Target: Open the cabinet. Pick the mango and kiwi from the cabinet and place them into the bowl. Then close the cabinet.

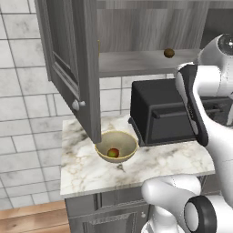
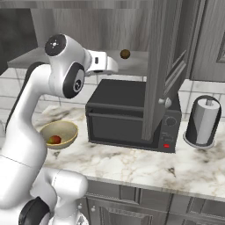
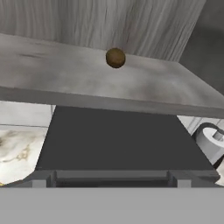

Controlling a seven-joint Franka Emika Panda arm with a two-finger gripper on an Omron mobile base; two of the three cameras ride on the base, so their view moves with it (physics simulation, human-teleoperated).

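While the fingers stand spread wide with nothing between them, the robot's hand (image 2: 105,63) hangs in front of the open cabinet (image 1: 73,68), level with its shelf and above the black toaster oven (image 2: 132,116). The kiwi (image 3: 115,57) sits alone on the cabinet shelf (image 3: 87,81), near the back wall and straight ahead of the hand, well apart from it. In the left base view the kiwi (image 1: 169,53) lies toward the right end of the shelf; in the right base view it (image 2: 125,53) rests just beyond the white wrist. Both cabinet doors stand swung out, the left door (image 1: 77,63) hanging over the left edge of the bowl (image 1: 116,144), the right door (image 2: 165,66) in front of the oven's right side. The mango (image 1: 113,153) lies inside the tan bowl, which stands on the marble bench (image 1: 150,166) just left of the oven. A roll of paper towels (image 2: 203,121) on a dark holder stands upright on the bench to the oven's right.
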